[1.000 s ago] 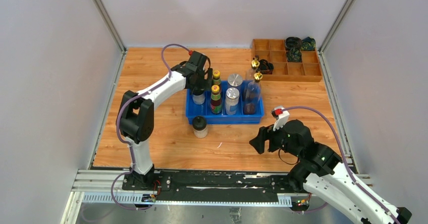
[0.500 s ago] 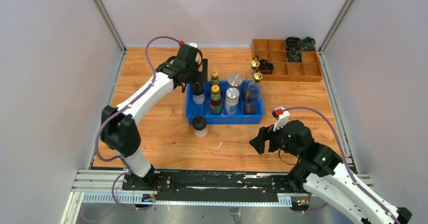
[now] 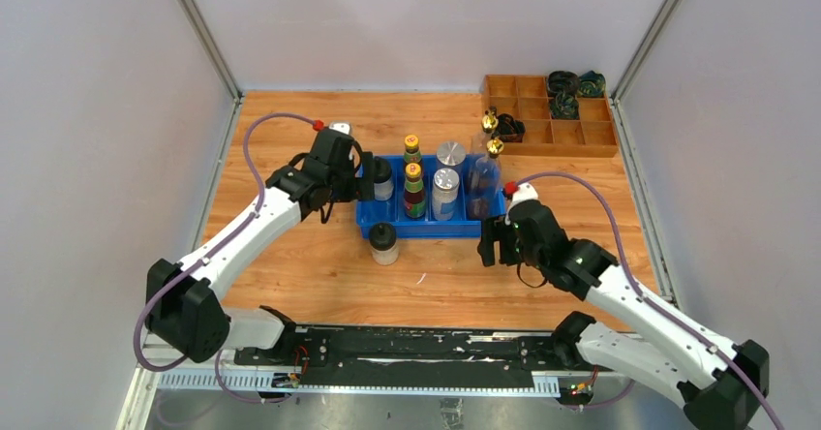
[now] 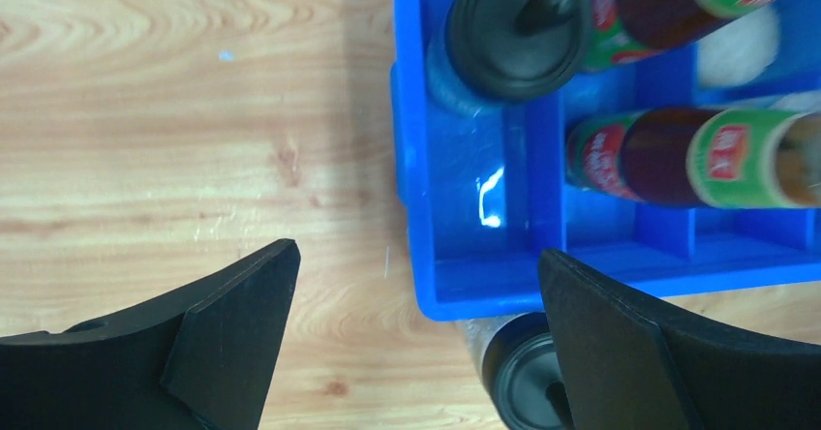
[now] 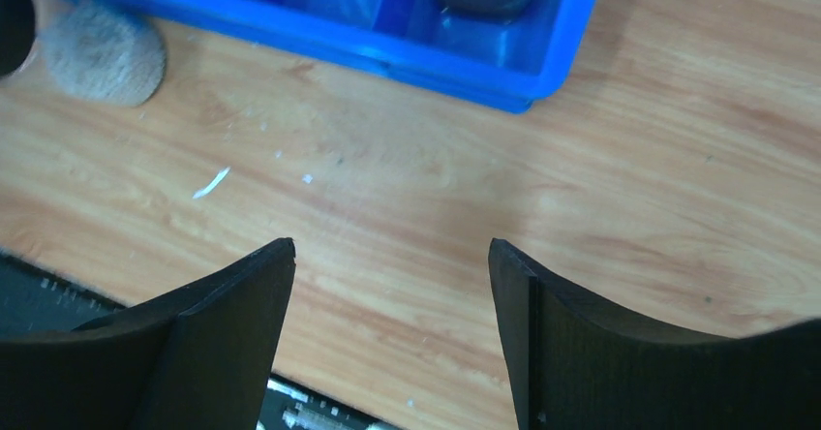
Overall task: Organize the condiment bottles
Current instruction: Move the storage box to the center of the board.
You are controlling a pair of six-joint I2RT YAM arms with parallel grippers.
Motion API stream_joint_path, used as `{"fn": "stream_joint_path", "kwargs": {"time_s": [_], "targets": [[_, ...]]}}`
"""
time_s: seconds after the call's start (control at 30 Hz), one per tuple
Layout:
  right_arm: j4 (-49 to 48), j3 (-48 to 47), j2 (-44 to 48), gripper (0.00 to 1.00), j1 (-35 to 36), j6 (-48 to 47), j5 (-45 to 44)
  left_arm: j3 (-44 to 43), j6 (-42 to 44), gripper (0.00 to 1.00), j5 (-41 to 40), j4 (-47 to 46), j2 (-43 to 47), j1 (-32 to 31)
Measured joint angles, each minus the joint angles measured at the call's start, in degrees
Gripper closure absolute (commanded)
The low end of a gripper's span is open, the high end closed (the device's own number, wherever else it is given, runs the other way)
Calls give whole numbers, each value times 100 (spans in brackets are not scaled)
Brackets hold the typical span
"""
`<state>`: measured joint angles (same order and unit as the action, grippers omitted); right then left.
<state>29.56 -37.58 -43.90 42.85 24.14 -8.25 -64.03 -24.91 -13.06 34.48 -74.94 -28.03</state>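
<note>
L gripper [image 4: 416, 275], R gripper [image 5: 387, 256] both spread, empty. Loose black-capped jar [image 3: 383, 243]: rigid, prob light, slick; grab body under cap.

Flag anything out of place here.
One black-capped jar stands on the table just outside the near wall of the blue bin, while its twin sits inside. Nothing looks spilled or tipped.

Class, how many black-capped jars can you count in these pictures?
2. First jar in the bin, far-left compartment; second jar on the table in front of the bin. None seems hidden.
</note>
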Motion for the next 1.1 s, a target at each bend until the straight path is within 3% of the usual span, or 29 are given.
{"fn": "stream_joint_path", "kwargs": {"time_s": [0.13, 0.37, 0.93, 1.1], "targets": [[-345, -114, -461, 42, -494, -15, -107, 337, -129, 0, -17, 15, 48, 0], [-1222, 164, -590, 47, -1694, 59, 376, 629, -328, 0, -144, -24, 509, 0], [-2006, 179, -1755, 49, -2146, 4, 909, 979, -511, 0, -256, -144, 614, 0], [-2234, 175, -2004, 54, -2304, -26, 944, 979, -509, 0, -264, -144, 614, 0]]}}
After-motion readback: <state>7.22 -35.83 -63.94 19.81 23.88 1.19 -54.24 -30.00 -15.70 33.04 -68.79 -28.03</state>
